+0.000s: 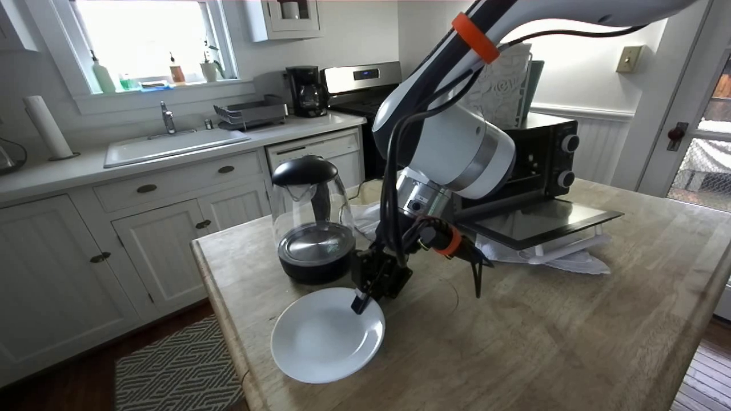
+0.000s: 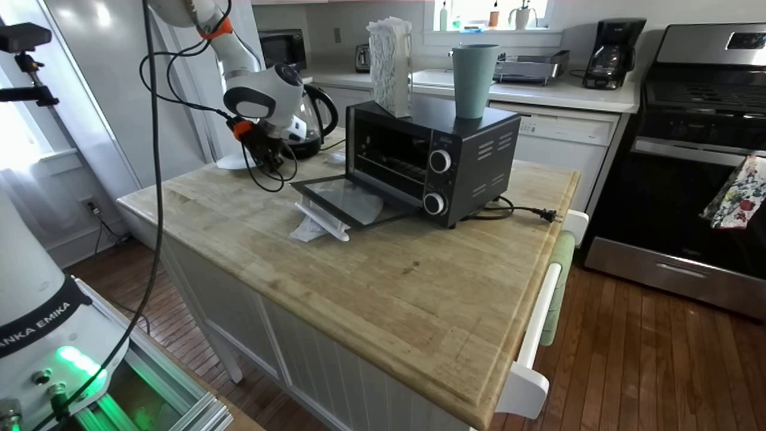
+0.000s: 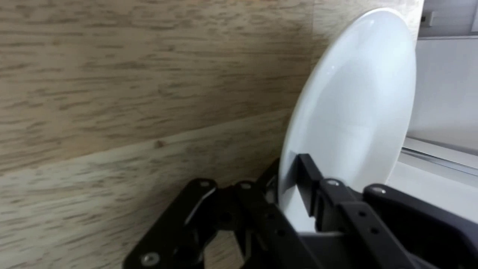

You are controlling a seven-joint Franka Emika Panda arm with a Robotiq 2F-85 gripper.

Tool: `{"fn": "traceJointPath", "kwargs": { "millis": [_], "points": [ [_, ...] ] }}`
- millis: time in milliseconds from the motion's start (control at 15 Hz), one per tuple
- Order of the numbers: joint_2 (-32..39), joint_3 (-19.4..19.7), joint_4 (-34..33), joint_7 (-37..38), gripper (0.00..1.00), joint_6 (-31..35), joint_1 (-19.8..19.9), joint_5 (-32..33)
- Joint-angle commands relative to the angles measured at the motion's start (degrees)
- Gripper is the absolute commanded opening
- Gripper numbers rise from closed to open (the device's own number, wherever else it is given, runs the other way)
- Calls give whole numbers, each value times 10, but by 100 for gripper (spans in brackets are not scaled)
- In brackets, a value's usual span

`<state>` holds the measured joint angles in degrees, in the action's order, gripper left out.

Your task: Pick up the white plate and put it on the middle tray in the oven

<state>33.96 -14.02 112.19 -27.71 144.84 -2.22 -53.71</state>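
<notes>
The white plate (image 1: 320, 342) is near the table's edge in an exterior view. It shows as a thin white sliver (image 2: 234, 161) in an exterior view. In the wrist view the plate (image 3: 358, 97) stands out at the right, seen at a slant. My gripper (image 3: 288, 164) is shut on its rim, one finger inside the plate and one mostly hidden behind it. The gripper (image 1: 361, 301) is at the plate's far right edge. I cannot tell whether the plate touches the table. The black oven (image 2: 488, 161) has its glass door (image 2: 353, 200) folded down and a wire rack (image 2: 392, 164) inside.
A glass kettle (image 1: 317, 251) stands right behind the plate. White props (image 2: 323, 221) and paper lie under the oven door. A green cup (image 2: 473, 81) and a napkin stack (image 2: 390, 66) stand on the oven. A power cord (image 2: 514, 209) lies beside it.
</notes>
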Motion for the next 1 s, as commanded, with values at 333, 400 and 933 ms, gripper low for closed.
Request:
{"fn": "traceJointPath", "kwargs": {
  "millis": [333,400,933],
  "points": [
    [-39,-27,27,-95,2,-53,52,-67],
    [-52,-28,36,-116,2,-73,58,-81],
    [-156,37,149,-229,2,-241,80,-137]
  ]
}}
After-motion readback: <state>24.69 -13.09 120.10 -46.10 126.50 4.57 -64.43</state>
